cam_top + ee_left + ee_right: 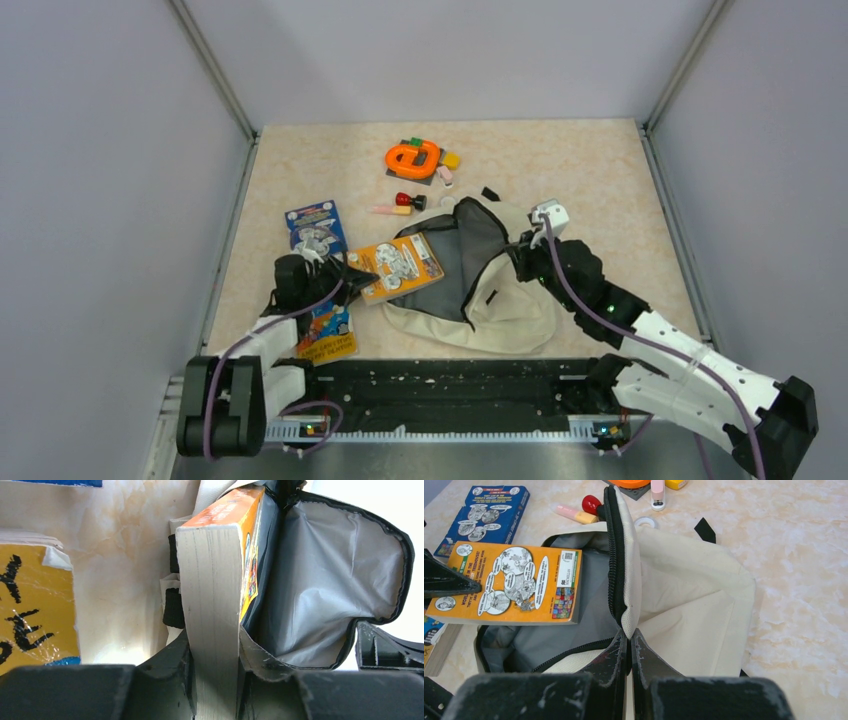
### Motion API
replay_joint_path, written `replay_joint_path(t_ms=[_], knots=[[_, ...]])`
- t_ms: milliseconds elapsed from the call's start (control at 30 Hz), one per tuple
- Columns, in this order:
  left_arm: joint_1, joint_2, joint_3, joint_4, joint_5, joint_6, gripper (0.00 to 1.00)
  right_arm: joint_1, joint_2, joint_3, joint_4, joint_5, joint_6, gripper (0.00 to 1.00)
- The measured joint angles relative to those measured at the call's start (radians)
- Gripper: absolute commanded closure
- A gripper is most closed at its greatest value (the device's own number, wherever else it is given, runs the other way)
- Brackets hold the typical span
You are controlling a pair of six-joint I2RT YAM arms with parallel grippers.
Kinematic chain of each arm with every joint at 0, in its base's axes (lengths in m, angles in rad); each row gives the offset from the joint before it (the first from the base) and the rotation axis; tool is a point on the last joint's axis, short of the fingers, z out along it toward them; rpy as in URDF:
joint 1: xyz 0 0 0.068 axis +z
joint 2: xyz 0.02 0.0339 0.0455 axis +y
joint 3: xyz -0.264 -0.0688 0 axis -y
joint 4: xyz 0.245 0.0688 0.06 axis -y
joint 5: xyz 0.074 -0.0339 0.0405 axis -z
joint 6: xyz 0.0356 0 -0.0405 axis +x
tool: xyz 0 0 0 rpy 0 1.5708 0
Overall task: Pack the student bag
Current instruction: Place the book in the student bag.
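Status | left tool (215, 677) grips orange book (509, 587) | right tool (630, 645) pinches student bag (684, 600) edge

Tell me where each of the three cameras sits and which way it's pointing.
Top external: above and behind the arm bases, looking down at the table and the student bag; both arms show.
Left wrist: on the left arm, looking along the left gripper, shut on the orange book, into the bag's grey lining.
Right wrist: on the right arm, looking over the right gripper, pinched on the bag's zipper rim, toward the far table.
Shared: all three show the orange book at the open bag's mouth.
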Motion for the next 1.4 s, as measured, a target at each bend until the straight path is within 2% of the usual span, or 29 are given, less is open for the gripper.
replay_joint_path(t_ms=[133, 400, 667, 967, 1233, 1400], knots=[[0.000, -0.082, 0.011, -0.079, -0.019, 0.028, 1.00, 0.000, 0.000, 0.007, -0.002, 0.000, 0.000, 1.00], [0.000, -0.278, 0.105, -0.318, -0.052, 0.176, 1.00, 0.000, -0.002, 0.007, -0.003, 0.000, 0.004, 1.00], [-0.022, -0.359, 0.208, -0.435, -0.033, 0.206, 1.00, 0.000, -0.004, 0.064, -0.004, -0.023, 0.007, 1.00], [-0.163, -0.336, 0.304, -0.426, -0.031, 0.154, 1.00, 0.000, 0.000, 0.113, -0.004, -0.078, 0.043, 1.00], [-0.311, -0.177, 0.246, -0.293, -0.067, 0.076, 1.00, 0.000, 0.015, 0.147, -0.007, -0.098, 0.072, 1.00], [-0.359, -0.150, 0.231, -0.220, -0.103, 0.037, 1.00, 0.000, 0.021, 0.151, -0.008, -0.099, 0.099, 1.00]])
